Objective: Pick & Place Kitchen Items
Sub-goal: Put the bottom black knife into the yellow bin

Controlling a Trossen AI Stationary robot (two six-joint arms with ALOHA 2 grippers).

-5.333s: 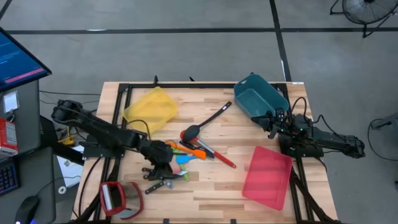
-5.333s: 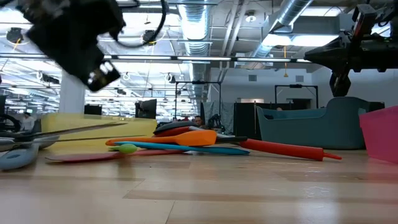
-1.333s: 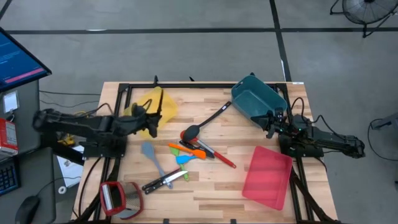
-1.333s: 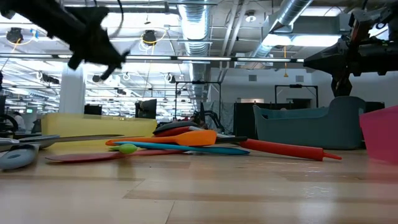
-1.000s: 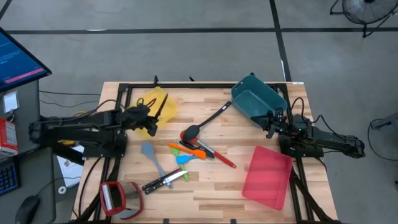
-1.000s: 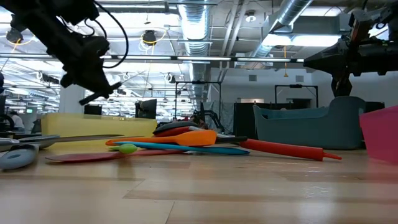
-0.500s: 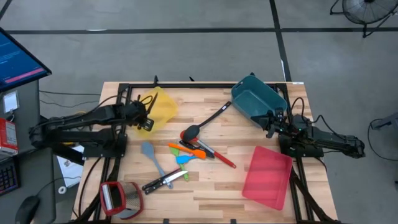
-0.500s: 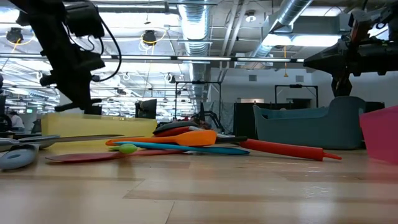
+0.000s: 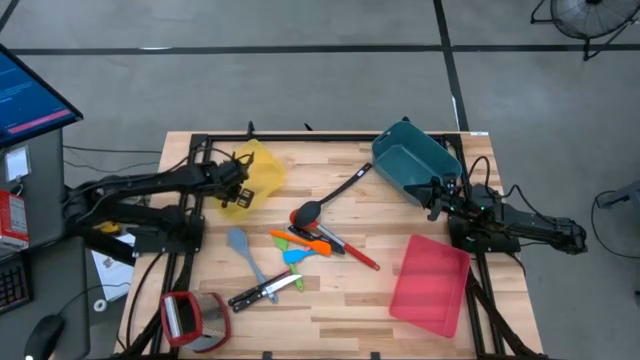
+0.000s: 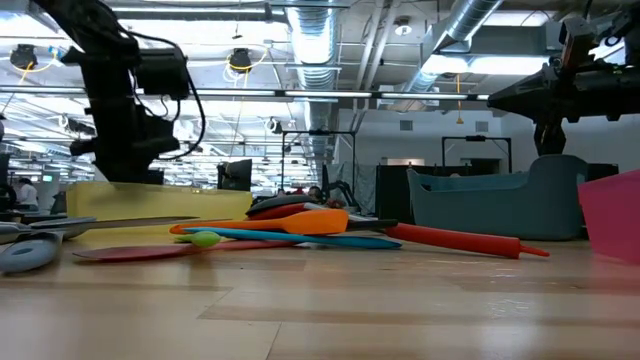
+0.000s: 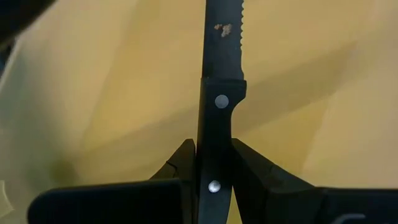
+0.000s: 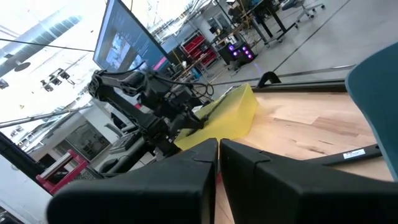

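My left gripper (image 9: pixel 237 189) is over the yellow bin (image 9: pixel 258 168) at the table's far left, shut on a black-handled serrated knife (image 11: pixel 221 56). In the low view it (image 10: pixel 128 165) stands just above the bin's rim (image 10: pixel 150 195). My right gripper (image 9: pixel 437 193) waits shut and empty beside the teal bin (image 9: pixel 412 158). The other utensils lie flat mid-table: a black ladle (image 9: pixel 328 198), a grey-blue spoon (image 9: pixel 243 254), a red-handled tool (image 9: pixel 357 254), small orange, blue and green spatulas (image 9: pixel 303 247), and black-handled knives (image 9: pixel 262 291). My left gripper pinches the knife's black riveted handle (image 11: pixel 215 134) between its two fingers (image 11: pixel 181 163). The knife lies along the fingers, its blade pointing straight ahead of them over the yellow bin's inside. The blade's tip is out of the frame, so whether it touches the bin I cannot tell.
A red bin (image 9: pixel 430 285) lies at the near right. A red-framed grey flat object (image 9: pixel 190 318) sits at the near left corner. A black frame (image 9: pixel 200 145) runs along the table's far and side edges.
My left gripper, still shut on the knife, has come down toward the yellow bin and tipped from slanting to pointing down into it. It has moved well toward the table's far edge. My right arm has kept still.
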